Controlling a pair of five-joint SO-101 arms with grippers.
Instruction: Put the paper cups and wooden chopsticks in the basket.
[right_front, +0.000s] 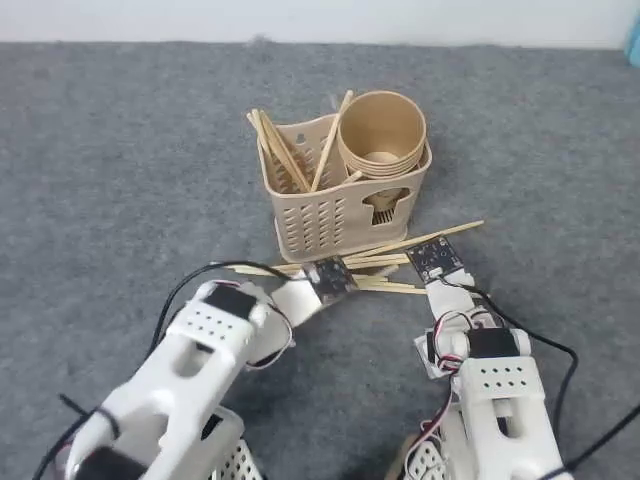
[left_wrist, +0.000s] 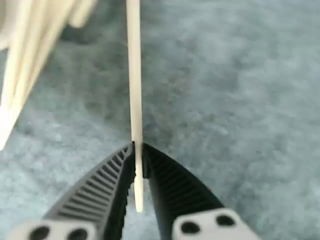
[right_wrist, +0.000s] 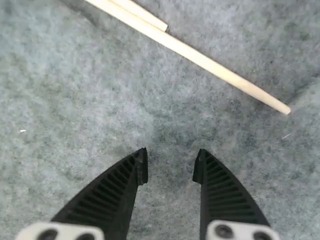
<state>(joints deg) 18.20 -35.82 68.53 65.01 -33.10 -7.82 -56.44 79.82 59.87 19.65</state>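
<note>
- High view: your basket (right_front: 330, 215), a beige plastic tub with slotted walls, stands upright on the grey, felt-like mat (right_front: 120, 180).
- A nested stack of tan paper cups (right_front: 383, 135), round and smooth-rimmed, fills one side of it. A bundle of upright chopsticks (right_front: 283, 150) leans in the other side. You can't tell from here whether a divider parts them.
- Loose chopsticks (right_front: 440, 238) lie fanned on the mat just in front of the basket, close to both arms' wrists.
- Left wrist view: your left gripper (left_wrist: 138, 150) is pinched closed on a single chopstick (left_wrist: 133, 75), a thin, pale wooden stick. The ribbed black fingers (left_wrist: 110, 180) press it from both sides near one end.
- A blurred cluster of pale sticks (left_wrist: 20, 65) sits beside it, probably more chopsticks, though the view is too soft to be sure.
- Right wrist view: your right gripper (right_wrist: 170, 165) stands moderately parted with nothing between its jaws, over bare mat.
- A long chopstick (right_wrist: 200, 57) lies on the mat ahead of the tips, apart from them, with a second stick's end (right_wrist: 142, 13) just beside it.
</note>
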